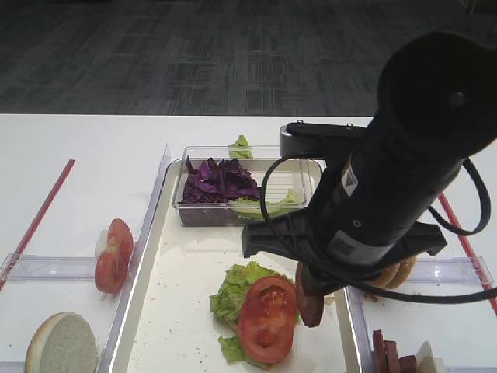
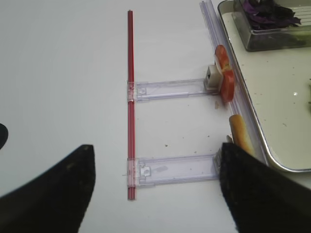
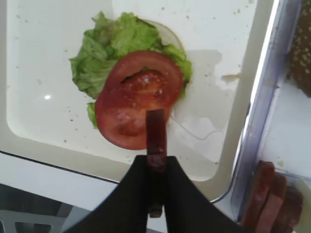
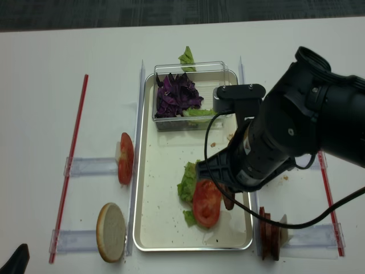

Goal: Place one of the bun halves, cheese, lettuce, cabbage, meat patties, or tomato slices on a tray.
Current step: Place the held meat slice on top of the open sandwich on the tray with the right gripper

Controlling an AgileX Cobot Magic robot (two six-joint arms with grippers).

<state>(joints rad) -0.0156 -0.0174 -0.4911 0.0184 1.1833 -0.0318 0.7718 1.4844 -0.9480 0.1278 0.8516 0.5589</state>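
Meat patty, a thin pinkish-brown disc with a darker rim, hangs on edge, pinched between the black fingers of the right gripper just above the long cream-white tray with its shiny raised rim.

Going left to right in the high view: a thin red strip lies on the white table. Near the front left corner a bun half with its pale cut face up leans in a clear plastic rack, and behind it spare bright red tomato slices stand on edge, just outside the tray's left rim. The left gripper shows best in its own wrist view, its two dark fingers spread wide apart over the table with nothing between them.

On the tray, toward the back, a small clear plastic box holds dark purple shredded cabbage and some frilly light-green leaves. Toward the front, a piece of frilly green lettuce lies flat with two overlapping red tomato slices resting on it. The held patty hangs just beside those slices' right edge.

Right of the tray, sesame-seeded golden bun halves peek out behind the arm, and more reddish patties stand in a rack at the front right.
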